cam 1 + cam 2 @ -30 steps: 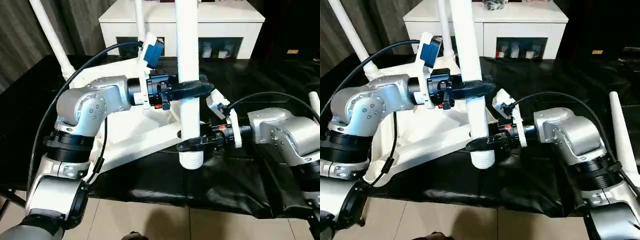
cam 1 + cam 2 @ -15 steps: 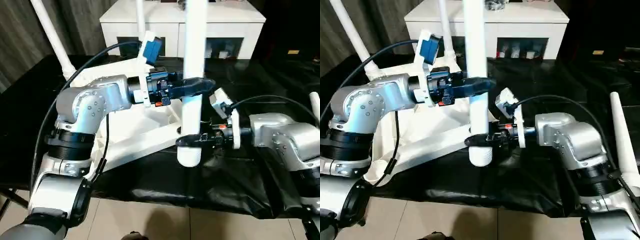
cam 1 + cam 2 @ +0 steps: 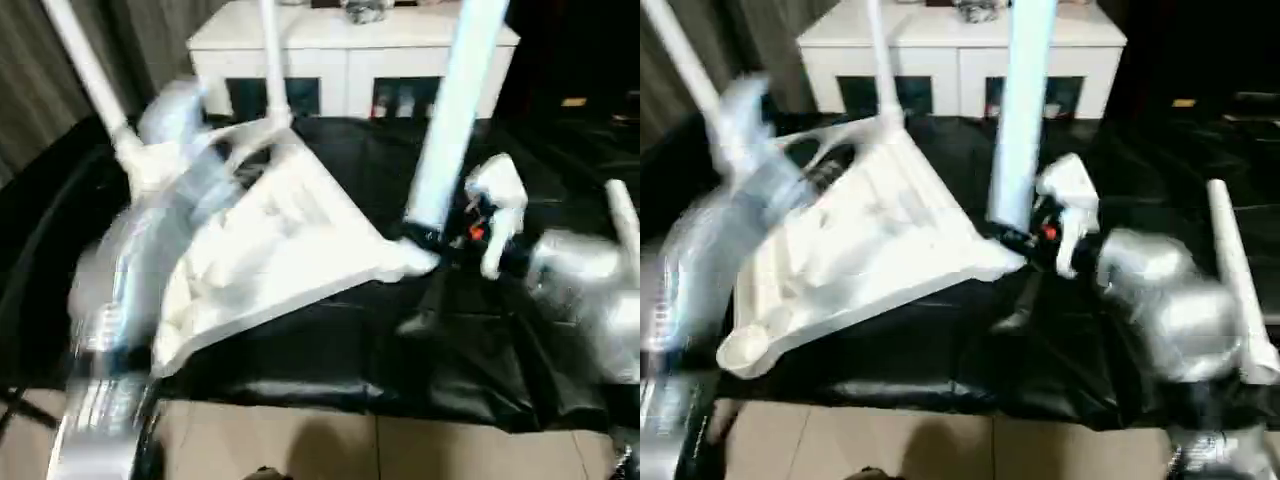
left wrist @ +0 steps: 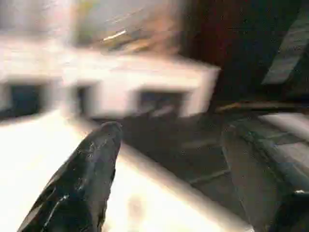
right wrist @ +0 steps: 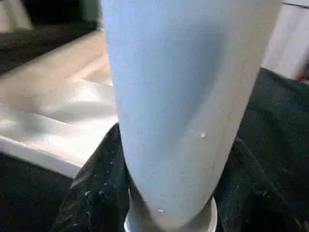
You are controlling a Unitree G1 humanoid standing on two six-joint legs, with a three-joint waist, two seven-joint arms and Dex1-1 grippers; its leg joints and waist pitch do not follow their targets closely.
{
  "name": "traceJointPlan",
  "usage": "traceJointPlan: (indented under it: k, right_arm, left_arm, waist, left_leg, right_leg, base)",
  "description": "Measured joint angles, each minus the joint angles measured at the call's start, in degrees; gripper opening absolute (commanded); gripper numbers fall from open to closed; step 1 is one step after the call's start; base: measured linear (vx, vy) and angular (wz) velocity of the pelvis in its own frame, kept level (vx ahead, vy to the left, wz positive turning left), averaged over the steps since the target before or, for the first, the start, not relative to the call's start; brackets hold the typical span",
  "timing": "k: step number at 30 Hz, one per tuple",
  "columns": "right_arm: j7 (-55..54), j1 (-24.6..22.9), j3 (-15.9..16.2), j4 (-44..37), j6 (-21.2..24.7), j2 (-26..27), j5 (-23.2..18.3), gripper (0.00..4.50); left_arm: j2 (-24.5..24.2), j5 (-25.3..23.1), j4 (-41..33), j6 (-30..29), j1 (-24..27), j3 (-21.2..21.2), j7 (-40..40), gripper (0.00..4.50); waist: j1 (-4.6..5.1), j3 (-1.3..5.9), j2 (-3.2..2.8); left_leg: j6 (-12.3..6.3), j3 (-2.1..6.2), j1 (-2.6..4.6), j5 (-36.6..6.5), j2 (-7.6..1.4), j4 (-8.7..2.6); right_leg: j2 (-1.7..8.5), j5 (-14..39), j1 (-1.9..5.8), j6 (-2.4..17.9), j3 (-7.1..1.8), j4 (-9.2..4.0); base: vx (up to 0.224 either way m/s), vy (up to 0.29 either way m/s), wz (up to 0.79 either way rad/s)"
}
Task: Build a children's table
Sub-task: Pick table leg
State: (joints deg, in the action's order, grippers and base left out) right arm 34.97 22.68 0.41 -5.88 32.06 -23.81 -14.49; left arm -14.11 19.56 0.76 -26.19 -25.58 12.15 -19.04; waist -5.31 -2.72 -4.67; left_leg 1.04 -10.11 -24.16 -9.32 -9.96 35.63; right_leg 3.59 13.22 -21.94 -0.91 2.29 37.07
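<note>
- Right gripper (image 5: 164, 208) fingers close round the lower end of a long white leg (image 3: 452, 110), which stands nearly upright, tilted slightly, at the near corner of the upturned tabletop (image 3: 270, 250).
- Left gripper (image 4: 169, 193) stands wide apart with nothing between its black fingers (image 4: 82, 188); the pale tabletop lies just beyond them.
- Progress: two legs (image 3: 270, 60) stand in the far corners; a fourth leg (image 3: 1235, 270) lies loose on the black cloth (image 3: 450, 350) beside the right arm.
- Left to do, by my reading: seat the held leg in its corner, then fit the loose one.
- Behind the table stands a white cabinet (image 3: 350, 50).
</note>
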Motion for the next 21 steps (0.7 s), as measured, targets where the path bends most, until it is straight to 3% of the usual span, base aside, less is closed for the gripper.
traceJointPlan:
  k: [3,6,10,13,15,16,18,19,20,21]
  right_arm:
    - [-7.9,-1.4,0.3,0.3,-0.2,5.0,2.0,1.89]
    - [-13.4,-3.0,0.8,0.4,-1.6,8.2,3.4,1.89]
    - [-17.6,-6.3,2.4,1.4,-5.1,12.3,6.1,1.89]
    - [-18.4,-7.1,3.1,1.8,-5.5,12.8,7.5,1.89]
    - [-18.5,-7.1,3.4,1.8,-6.1,12.8,7.9,1.89]
    - [-19.2,-7.2,3.5,1.8,-6.6,12.8,8.3,1.89]
    - [-20.8,-7.6,3.7,1.8,-7.8,12.8,9.3,1.89]
    - [-21.8,-7.9,3.7,1.7,-8.3,12.6,10.2,1.89]
    - [-22.7,-8.9,3.7,1.7,-8.9,12.2,11.3,1.89]
    - [-23.0,-9.6,3.6,1.8,-9.0,11.9,11.9,1.89]
  left_arm:
    - [0.2,-6.3,-4.3,0.6,6.5,-1.8,5.3,3.7]
    - [1.7,-10.0,-7.6,2.1,9.5,-2.1,10.0,3.7]
    - [4.7,-14.8,-8.8,5.5,13.5,-5.0,16.0,3.7]
    - [6.6,-16.2,-8.8,5.7,13.7,-6.1,18.5,3.7]
    - [6.6,-16.8,-8.8,5.6,13.3,-6.3,19.1,3.7]
    - [6.8,-17.4,-8.8,5.1,13.2,-6.5,19.6,3.7]
    - [7.4,-18.2,-8.8,4.6,13.2,-7.1,20.4,3.7]
    - [8.0,-18.3,-8.8,4.5,13.2,-7.4,20.8,3.7]
    - [9.0,-18.3,-8.9,4.4,13.1,-8.1,21.1,3.7]
    - [9.5,-18.6,-8.9,4.3,13.2,-8.8,21.4,3.7]
  waist:
    - [-0.07,0.03,0.42]
    - [-0.51,0.13,0.7]
    - [-0.3,0.14,0.74]
    - [0.98,0.05,0.55]
    - [2.15,0.02,0.42]
    - [2.94,-0.02,0.17]
    - [3.48,-0.03,0.3]
    - [3.48,-0.05,0.46]
    - [2.82,-0.18,0.74]
    - [2.49,-0.17,0.73]
  left_leg:
    - [0.0,0.01,-0.02,0.0,0.01,-0.01]
    - [0.0,-0.05,0.06,0.0,0.05,-0.02]
    - [0.05,0.08,0.07,0.0,0.06,-0.03]
    - [0.5,0.92,0.18,0.3,-0.42,-0.24]
    - [0.97,2.48,0.02,0.5,-0.33,-0.35]
    - [1.29,3.81,0.05,0.7,-0.01,-0.79]
    - [1.4,3.45,0.81,0.7,-0.12,-2.0]
    - [1.41,3.06,0.84,-0.2,0.12,-1.92]
    - [-0.5,2.68,0.83,-1.9,0.15,-0.4]
    - [-0.85,2.45,0.98,-2.1,0.18,0.17]
  right_leg:
    - [0.01,0.0,0.02,0.0,0.04,-0.04]
    - [0.05,0.0,0.14,0.0,-0.05,-0.09]
    - [-0.04,-0.1,0.15,-0.3,-0.06,-0.19]
    - [-0.45,-0.5,0.24,-0.1,0.7,-0.4]
    - [-0.44,-0.3,0.77,0.4,1.97,0.04]
    - [-0.46,-0.2,1.04,0.8,2.95,0.11]
    - [-0.61,-0.2,1.01,1.8,3.26,-0.1]
    - [-0.61,-0.2,0.89,2.0,3.44,-0.17]
    - [-0.5,-0.1,0.8,1.9,3.6,-0.16]
    - [-0.52,-0.1,0.6,1.9,3.81,-0.15]
  base:
    - [0.0,0.0,0.0]
    - [0.0,0.0,0.0]
    - [0.0,0.0,0.0]
    - [0.0,0.0,0.0]
    - [-0.03,-0.08,0.06]
    - [-0.038,-0.115,0.2]
    - [-0.016,-0.143,0.15]
    - [-0.018,-0.148,0.01]
    - [-0.036,-0.117,-0.08]
    - [-0.036,-0.117,-0.08]
